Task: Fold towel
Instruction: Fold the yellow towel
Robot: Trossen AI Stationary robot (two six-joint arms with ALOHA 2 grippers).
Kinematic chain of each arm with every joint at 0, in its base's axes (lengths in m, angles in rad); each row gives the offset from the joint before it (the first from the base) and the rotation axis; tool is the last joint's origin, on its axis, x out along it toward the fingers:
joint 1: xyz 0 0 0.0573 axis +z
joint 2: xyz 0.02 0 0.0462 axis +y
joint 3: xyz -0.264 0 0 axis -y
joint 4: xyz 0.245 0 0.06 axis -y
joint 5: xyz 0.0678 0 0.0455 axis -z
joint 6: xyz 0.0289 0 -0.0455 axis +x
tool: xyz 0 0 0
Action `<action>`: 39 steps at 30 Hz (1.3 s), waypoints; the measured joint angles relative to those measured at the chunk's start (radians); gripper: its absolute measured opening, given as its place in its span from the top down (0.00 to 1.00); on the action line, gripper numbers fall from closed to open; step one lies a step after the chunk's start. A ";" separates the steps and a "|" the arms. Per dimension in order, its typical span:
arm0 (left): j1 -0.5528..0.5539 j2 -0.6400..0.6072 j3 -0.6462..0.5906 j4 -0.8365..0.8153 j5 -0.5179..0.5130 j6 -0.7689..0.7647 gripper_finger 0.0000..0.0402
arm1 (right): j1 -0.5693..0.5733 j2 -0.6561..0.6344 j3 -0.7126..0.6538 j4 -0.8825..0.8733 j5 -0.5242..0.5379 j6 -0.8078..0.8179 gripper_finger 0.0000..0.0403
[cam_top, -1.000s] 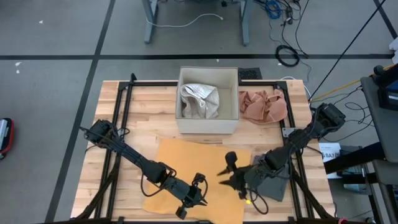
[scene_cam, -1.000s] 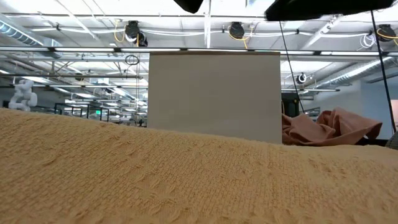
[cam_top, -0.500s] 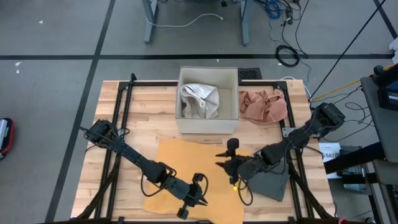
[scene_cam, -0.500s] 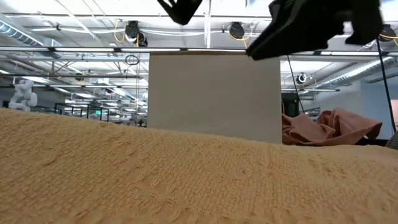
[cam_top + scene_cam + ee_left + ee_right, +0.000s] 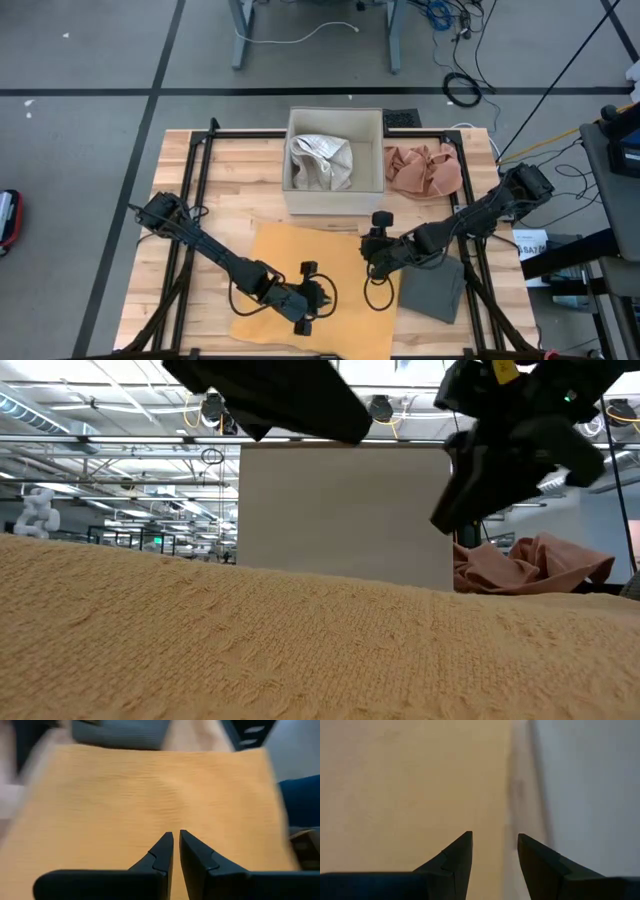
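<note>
A flat yellow towel (image 5: 300,270) lies at the table's near middle. Left gripper (image 5: 176,851) hovers over it, nearly closed and empty; right gripper (image 5: 494,851) hangs parted near its far right corner. Folding seems unstarted; next, pinch an edge.

Mustard-yellow towel (image 5: 300,270), textured weave, spread flat on the wooden table's near middle, unfolded

Left gripper (image 5: 176,839) fingers nearly closed; right gripper (image 5: 494,840) fingers parted.

Wooden table (image 5: 230,165) carries yellow towel (image 5: 290,260), box (image 5: 335,200), cloths (image 5: 425,170).
</note>
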 joint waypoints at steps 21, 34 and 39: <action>0.052 0.224 0.014 0.422 0.195 0.165 0.91 | 0.148 0.000 0.000 -0.176 -0.372 0.077 0.64; 0.057 0.292 0.111 0.488 0.300 0.273 0.91 | 0.108 0.000 0.000 -0.371 -0.366 0.364 0.64; 0.066 0.292 0.114 0.467 0.300 0.285 0.91 | 0.085 0.000 0.000 -0.371 -0.372 0.416 0.64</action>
